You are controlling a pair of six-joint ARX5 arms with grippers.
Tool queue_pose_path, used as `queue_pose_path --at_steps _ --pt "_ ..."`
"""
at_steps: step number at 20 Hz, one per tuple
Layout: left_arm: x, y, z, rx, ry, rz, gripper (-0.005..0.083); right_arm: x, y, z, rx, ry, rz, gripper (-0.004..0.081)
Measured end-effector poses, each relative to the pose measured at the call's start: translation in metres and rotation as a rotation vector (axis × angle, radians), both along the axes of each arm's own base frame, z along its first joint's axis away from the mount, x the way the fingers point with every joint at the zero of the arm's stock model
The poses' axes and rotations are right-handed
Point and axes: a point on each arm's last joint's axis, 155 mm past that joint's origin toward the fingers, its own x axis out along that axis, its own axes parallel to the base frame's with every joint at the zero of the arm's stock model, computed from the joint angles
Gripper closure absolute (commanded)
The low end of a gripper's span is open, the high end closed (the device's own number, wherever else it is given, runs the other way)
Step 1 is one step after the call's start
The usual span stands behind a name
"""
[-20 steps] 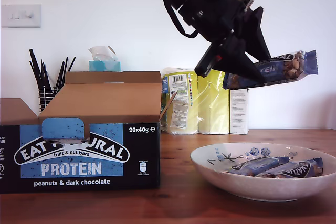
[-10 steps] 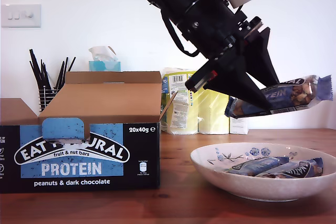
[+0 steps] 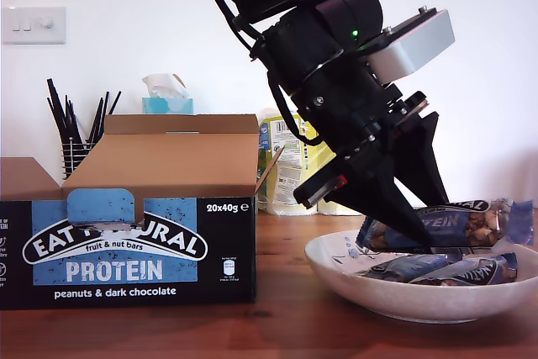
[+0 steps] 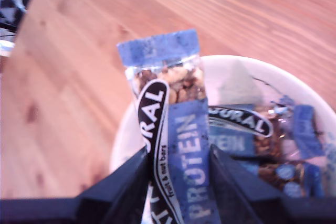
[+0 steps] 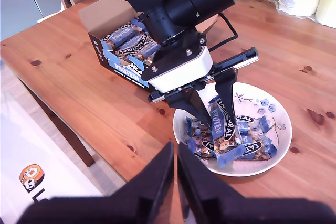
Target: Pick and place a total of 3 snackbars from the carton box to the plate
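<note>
Two bars lie in the plate at the exterior view's 4 o'clock, and my first gripper, clamped on a third bar just above them, should part only once it touches; my second gripper is together.

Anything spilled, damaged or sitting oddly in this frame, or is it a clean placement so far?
Nothing stands out. My first gripper holds one snackbar low over the plate, where the other snackbars lie inside the rim. The carton box stands upright and open, with bars in it. My second gripper hangs clear with its jaws together.
</note>
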Motion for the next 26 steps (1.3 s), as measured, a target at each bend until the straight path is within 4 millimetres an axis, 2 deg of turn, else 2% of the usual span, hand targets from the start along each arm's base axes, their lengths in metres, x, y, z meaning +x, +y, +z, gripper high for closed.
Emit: queue_pose_path --at_steps 1,5,11,15,16,18,20,22,23,26 --pt "0.000 0.000 0.000 0.002 0.002 0.000 0.0499 0.000 0.000 0.000 0.000 0.000 0.000 0.0783" --pt "-0.001 0.001 -0.001 0.006 0.004 0.000 0.0331 0.000 0.000 0.000 -0.002 -0.002 0.001 0.0783" --pt "0.002 0.000 0.000 0.001 -0.010 0.005 0.0323 0.000 0.000 0.000 -0.015 -0.014 0.010 0.0783" --pt "0.020 -0.001 0.002 0.010 -0.081 0.057 0.0331 0.000 0.000 0.000 -0.016 -0.015 0.008 0.0783" --pt "0.026 -0.002 0.007 0.009 -0.095 0.086 0.0348 0.002 -0.002 0.000 -0.021 -0.018 -0.003 0.0783" --pt "0.040 -0.010 0.024 -0.011 -0.114 0.170 0.0446 0.007 -0.008 -0.001 -0.040 -0.030 -0.041 0.0783" --pt "0.052 -0.020 0.046 -0.048 -0.115 0.295 0.0605 0.012 -0.012 0.003 -0.045 -0.052 -0.070 0.0783" --pt "0.053 -0.023 0.068 -0.072 -0.070 0.458 0.0757 0.019 -0.014 0.011 -0.035 -0.089 -0.096 0.0783" --pt "0.051 -0.022 0.079 -0.082 -0.031 0.541 0.0802 0.021 -0.014 0.016 -0.024 -0.110 -0.101 0.0783" --pt "0.043 -0.018 0.121 -0.164 0.128 0.755 0.0797 0.029 -0.009 0.039 0.027 -0.188 -0.107 0.0783"
